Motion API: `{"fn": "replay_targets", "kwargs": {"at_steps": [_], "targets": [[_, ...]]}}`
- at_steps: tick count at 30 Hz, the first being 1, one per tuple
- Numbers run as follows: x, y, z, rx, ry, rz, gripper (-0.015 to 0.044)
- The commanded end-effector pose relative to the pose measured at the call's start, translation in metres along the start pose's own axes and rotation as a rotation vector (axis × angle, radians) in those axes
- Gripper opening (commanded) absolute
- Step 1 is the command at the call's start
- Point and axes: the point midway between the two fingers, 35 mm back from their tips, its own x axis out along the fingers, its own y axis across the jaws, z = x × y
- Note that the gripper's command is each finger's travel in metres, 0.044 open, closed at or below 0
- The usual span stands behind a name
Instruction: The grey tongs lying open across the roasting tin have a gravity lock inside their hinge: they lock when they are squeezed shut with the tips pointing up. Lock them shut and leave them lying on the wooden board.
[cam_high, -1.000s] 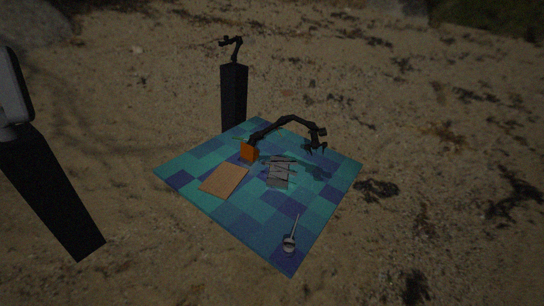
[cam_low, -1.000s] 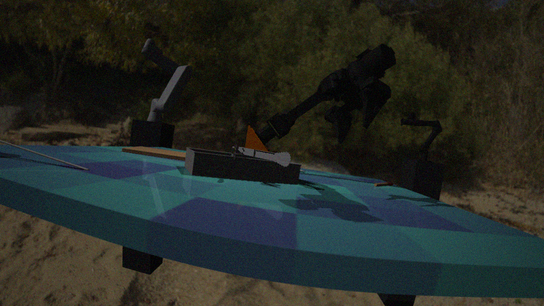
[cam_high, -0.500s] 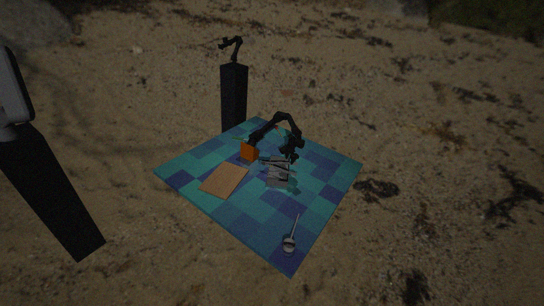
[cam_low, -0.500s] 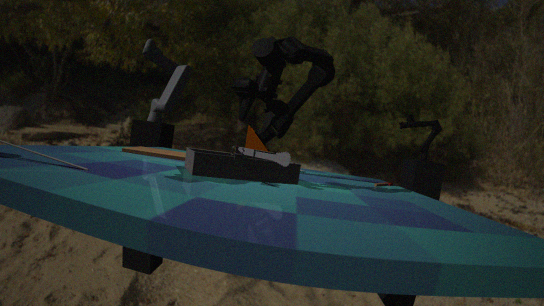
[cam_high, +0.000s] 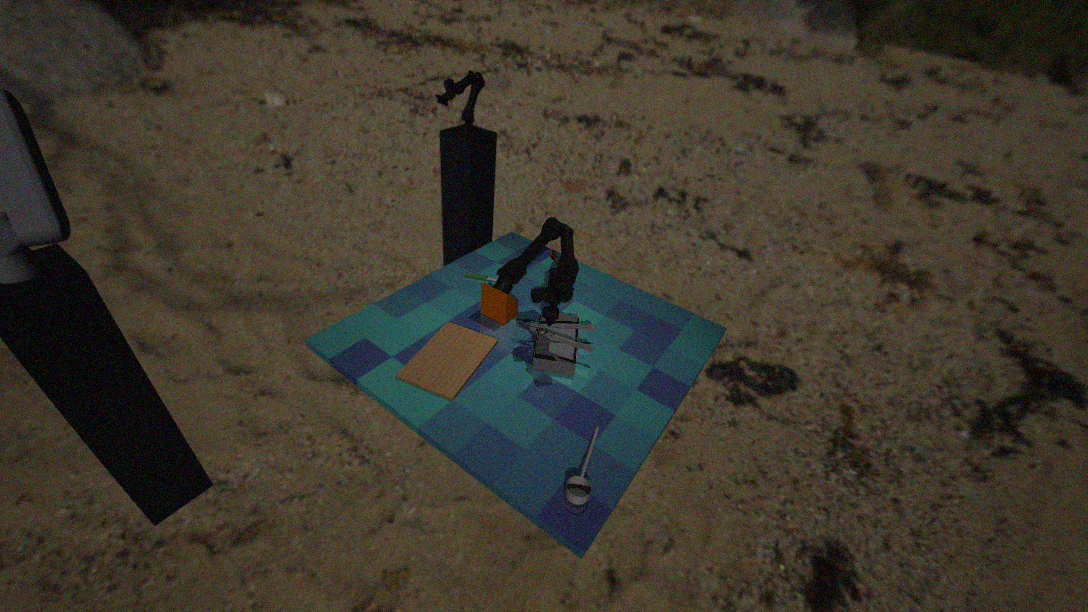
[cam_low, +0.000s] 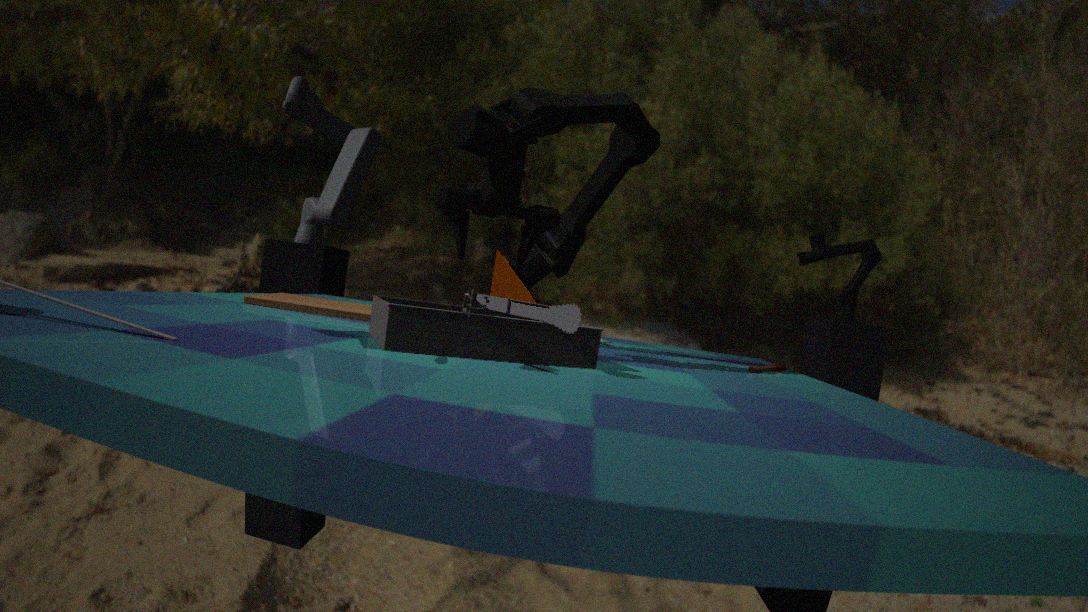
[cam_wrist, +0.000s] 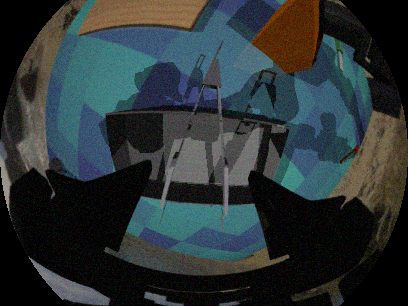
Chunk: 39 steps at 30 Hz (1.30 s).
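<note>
The grey tongs (cam_wrist: 213, 77) (cam_high: 584, 326) (cam_low: 563, 315) lie open across the roasting tin (cam_wrist: 240, 194) (cam_high: 553, 366) (cam_low: 486, 339). In the wrist view their joined end is past the tin's far rim and the two arms spread toward me, tips over the near wall. My gripper (cam_wrist: 201, 170) is open and empty, pointing down above the tin, with both tong arms showing between its fingers in the wrist view. It seems to be above the tongs, not touching them. The wooden board (cam_high: 448, 359) (cam_low: 304, 304) (cam_wrist: 145, 15) lies beyond the joined end, with nothing on it.
An orange wedge-shaped block (cam_high: 498, 304) (cam_low: 508, 283) (cam_wrist: 295, 37) stands between the tin and my arm's base. A ladle (cam_high: 578, 490) lies near the table's front corner. A thin green-ended item (cam_high: 477, 276) and a small red-ended item (cam_wrist: 357, 149) lie farther off.
</note>
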Motion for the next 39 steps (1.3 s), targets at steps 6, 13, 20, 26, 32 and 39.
{"fn": "replay_targets", "kwargs": {"at_steps": [6,13,20,26,32,39], "targets": [[0.005,0.0,-0.001,0.015,0.003,-0.007,0.044],[0.016,0.001,-0.002,0.015,0.002,-0.005,0.044],[0.028,0.002,-0.003,0.015,0.002,-0.004,0.044],[0.038,0.002,-0.003,0.015,0.003,-0.004,0.044],[0.048,0.002,-0.004,0.015,0.003,-0.004,0.044],[0.059,0.002,-0.004,0.015,0.003,-0.004,0.044]]}}
